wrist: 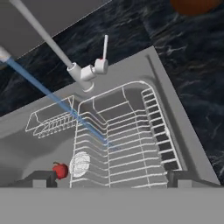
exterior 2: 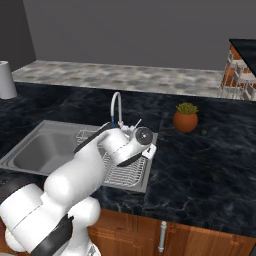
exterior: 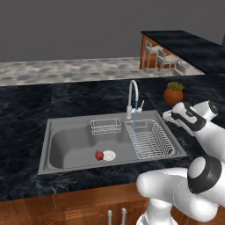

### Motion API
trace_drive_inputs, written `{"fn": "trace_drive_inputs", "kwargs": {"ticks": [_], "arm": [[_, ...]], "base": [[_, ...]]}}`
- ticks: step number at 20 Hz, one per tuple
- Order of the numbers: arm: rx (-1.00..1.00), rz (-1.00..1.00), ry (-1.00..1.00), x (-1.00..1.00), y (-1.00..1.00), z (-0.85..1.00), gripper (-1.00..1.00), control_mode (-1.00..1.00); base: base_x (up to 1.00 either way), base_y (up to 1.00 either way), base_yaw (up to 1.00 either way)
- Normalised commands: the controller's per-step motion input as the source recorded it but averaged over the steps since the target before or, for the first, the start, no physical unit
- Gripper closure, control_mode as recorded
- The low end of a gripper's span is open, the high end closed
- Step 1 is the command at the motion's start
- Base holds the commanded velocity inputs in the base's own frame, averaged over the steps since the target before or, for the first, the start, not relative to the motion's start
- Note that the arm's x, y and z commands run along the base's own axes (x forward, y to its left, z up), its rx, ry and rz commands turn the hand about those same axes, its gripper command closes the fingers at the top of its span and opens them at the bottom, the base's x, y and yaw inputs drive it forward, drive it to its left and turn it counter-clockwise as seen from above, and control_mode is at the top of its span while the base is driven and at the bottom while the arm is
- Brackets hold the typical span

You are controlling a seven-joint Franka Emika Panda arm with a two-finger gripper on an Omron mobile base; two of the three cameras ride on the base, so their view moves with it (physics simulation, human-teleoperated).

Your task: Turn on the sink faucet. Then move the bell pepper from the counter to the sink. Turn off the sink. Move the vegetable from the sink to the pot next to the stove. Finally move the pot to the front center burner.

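Observation:
Water runs in a blue stream [exterior: 135, 127] from the white faucet [exterior: 133, 94] into the steel sink [exterior: 46, 145]. The red bell pepper [exterior: 99, 155] lies on the basin floor beside the round drain [exterior: 109, 154]; the hand view shows the pepper [wrist: 60, 170] at lower left. My gripper [exterior: 169, 116] hovers over the sink's right rim, right of the faucet's lever [wrist: 105, 48] and above the dish rack [wrist: 127, 140]. It is open, with its fingertips [wrist: 41, 177] wide apart and nothing between them [wrist: 113, 179]. In the right base view my arm hides much of the sink [exterior 2: 30, 145].
A wire dish rack [exterior: 149, 139] fills the right part of the basin, and a small wire basket [exterior: 105, 126] hangs at the back. A potted plant [exterior: 173, 93] stands on the dark counter behind my hand. A white cylinder [exterior 2: 6, 80] stands far left.

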Motion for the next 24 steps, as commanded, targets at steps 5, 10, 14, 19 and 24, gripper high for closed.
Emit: {"fn": "trace_drive_inputs", "kwargs": {"ticks": [5,10,14,19,24], "arm": [[0.00,0.20,-0.21,0.35,-0.04,0.06,-1.00,-1.00],[-0.03,0.18,-0.23,0.25,0.00,0.10,-1.00,-1.00],[-0.05,0.20,-0.22,0.31,0.00,0.10,-1.00,-1.00],[-0.02,0.22,-0.20,0.40,0.02,0.00,-1.00,-1.00],[0.00,0.19,-0.15,0.41,0.00,0.07,-1.00,-1.00]], "base": [[0.00,0.00,0.00],[0.00,0.00,0.00],[0.00,0.00,0.00],[0.00,0.00,0.00],[0.00,0.00,0.00]]}}
